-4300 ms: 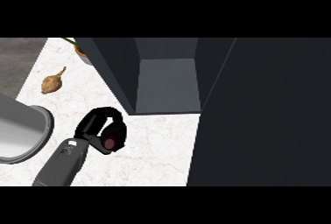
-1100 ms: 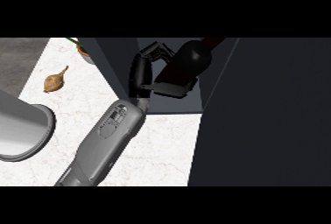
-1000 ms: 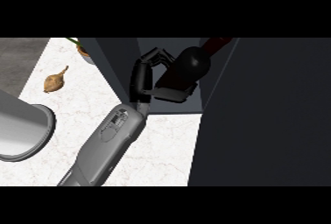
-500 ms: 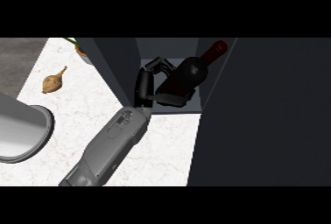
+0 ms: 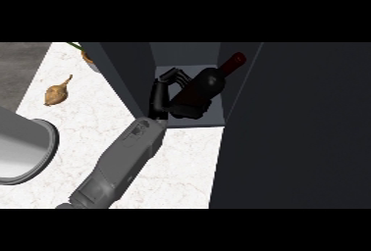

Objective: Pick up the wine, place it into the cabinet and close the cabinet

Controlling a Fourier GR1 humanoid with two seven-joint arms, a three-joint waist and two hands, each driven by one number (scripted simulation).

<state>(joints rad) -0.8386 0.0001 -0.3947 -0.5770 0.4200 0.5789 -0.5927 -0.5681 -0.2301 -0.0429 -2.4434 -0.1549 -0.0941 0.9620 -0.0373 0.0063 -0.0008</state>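
Note:
The wine bottle (image 5: 203, 86) is dark with a red cap (image 5: 237, 59). It lies tilted inside the open cabinet (image 5: 190, 122), neck pointing to the back right. My left hand (image 5: 158, 96) reaches into the cabinet from the lower left. Its fingers (image 5: 172, 76) curl against the bottle's left side and the thumb sits by the base. The grey left forearm (image 5: 123, 157) crosses the white counter (image 5: 185, 162). The right hand does not show.
The open cabinet door (image 5: 304, 127) fills the right side as a large dark panel. A tan bulb-shaped vegetable (image 5: 56, 92) lies on the counter at the left. A grey round vessel (image 5: 29, 152) stands at the left edge. An orange item (image 5: 88, 55) pokes out behind the cabinet's left wall.
Over the last seconds the left hand lifted the bottle from the counter into the cabinet. In the last second the bottle sank lower and shifted slightly to the left.

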